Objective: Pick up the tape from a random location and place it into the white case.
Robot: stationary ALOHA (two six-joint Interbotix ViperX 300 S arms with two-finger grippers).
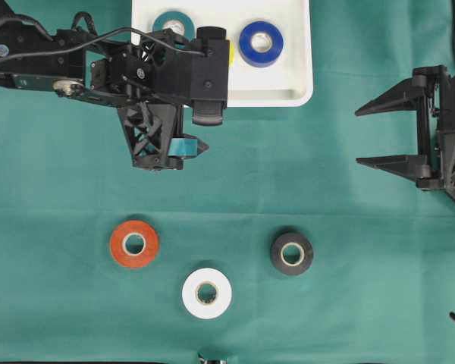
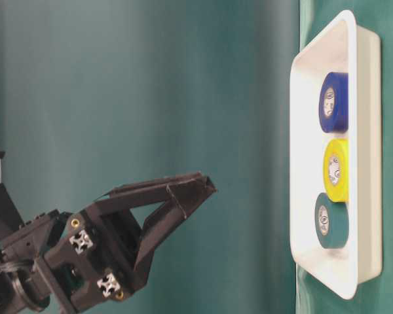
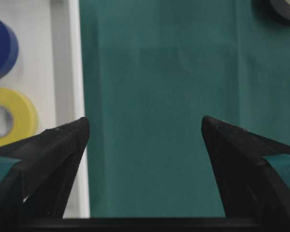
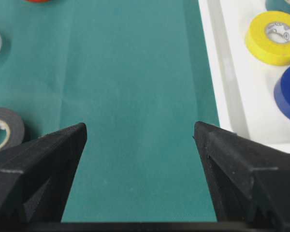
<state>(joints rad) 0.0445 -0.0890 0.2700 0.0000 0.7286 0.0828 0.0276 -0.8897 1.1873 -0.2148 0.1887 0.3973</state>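
Black fingertips (image 3: 63, 145) of my left end effector (image 1: 183, 148) fill the bottom of the left wrist view, spread wide with only green cloth between them; it holds nothing. My right end effector (image 1: 383, 133) is likewise wide open and empty, parked at the right side of the tabletop (image 1: 349, 303).

Three rolls already lie in the white case (image 1: 299, 95): blue tape (image 1: 261, 43), yellow tape (image 4: 275, 31) and teal tape (image 2: 331, 221). Three rolls remain on the cloth, well apart from the case: orange tape (image 1: 134, 243), white tape (image 1: 206, 293) and black tape (image 1: 292, 253).

I judge the step in hand to be the left end effector's withdrawal from the case after releasing a roll. To grasp the next roll well, I centre the open fingers over one roll, descend vertically so they straddle its outer wall, and close only when both fingertips sit level with the cloth.
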